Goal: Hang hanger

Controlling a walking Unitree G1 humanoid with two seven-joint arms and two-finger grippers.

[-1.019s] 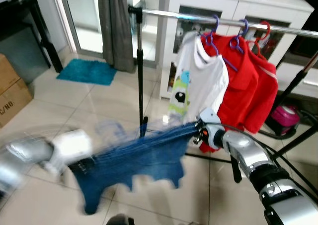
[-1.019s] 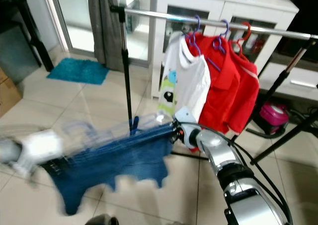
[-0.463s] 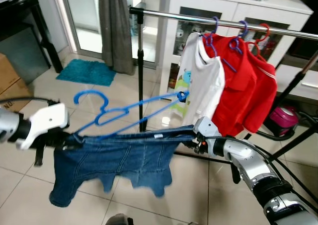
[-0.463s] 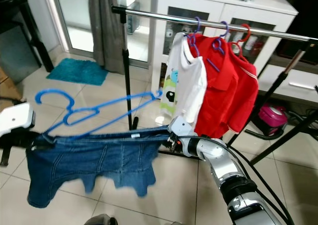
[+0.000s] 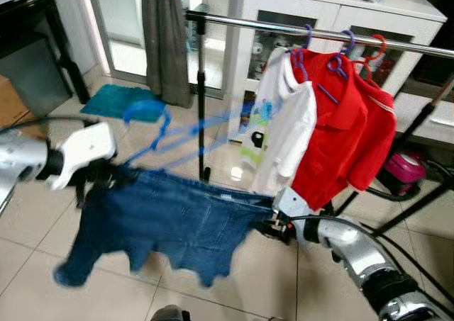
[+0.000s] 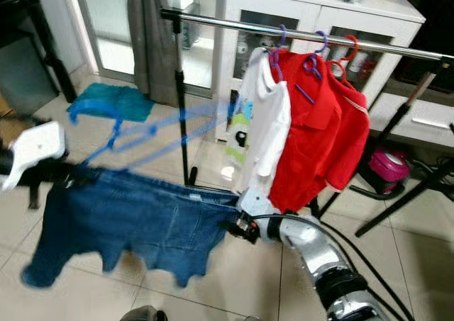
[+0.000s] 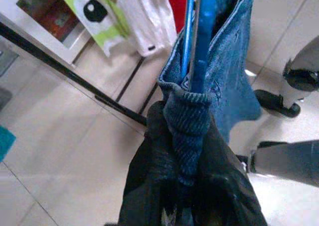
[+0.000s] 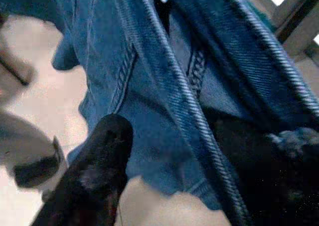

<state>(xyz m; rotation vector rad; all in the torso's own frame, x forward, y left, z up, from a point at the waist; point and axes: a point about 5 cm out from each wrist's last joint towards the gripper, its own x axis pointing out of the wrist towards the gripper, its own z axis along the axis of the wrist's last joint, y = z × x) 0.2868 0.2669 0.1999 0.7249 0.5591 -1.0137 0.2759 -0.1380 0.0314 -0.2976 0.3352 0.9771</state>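
Blue denim shorts (image 5: 170,222) hang stretched between my two grippers in front of the clothes rail (image 5: 284,29). A blue hanger (image 5: 152,130), blurred, rises from the shorts' left end with its hook up, below the rail. My left gripper (image 5: 106,173) is shut on the waistband end and the hanger's arm (image 7: 197,46); it is seen close up as the left gripper (image 7: 182,111). My right gripper (image 5: 269,225) is shut on the other waistband corner, lower down, with denim (image 8: 164,86) between its fingers (image 8: 99,156).
A white T-shirt (image 5: 284,115) and red garments (image 5: 347,130) hang on purple and red hangers at the rail's right part. The rail's black post (image 5: 201,108) stands behind the shorts. A grey curtain (image 5: 164,37), teal mat (image 5: 106,98), white cabinet (image 5: 340,9) and pink object (image 5: 404,169) lie beyond.
My left gripper has risen and moved right toward the rail, lifting the hanger's hook. The right gripper has sunk a little, so the shorts now slope down to the right.
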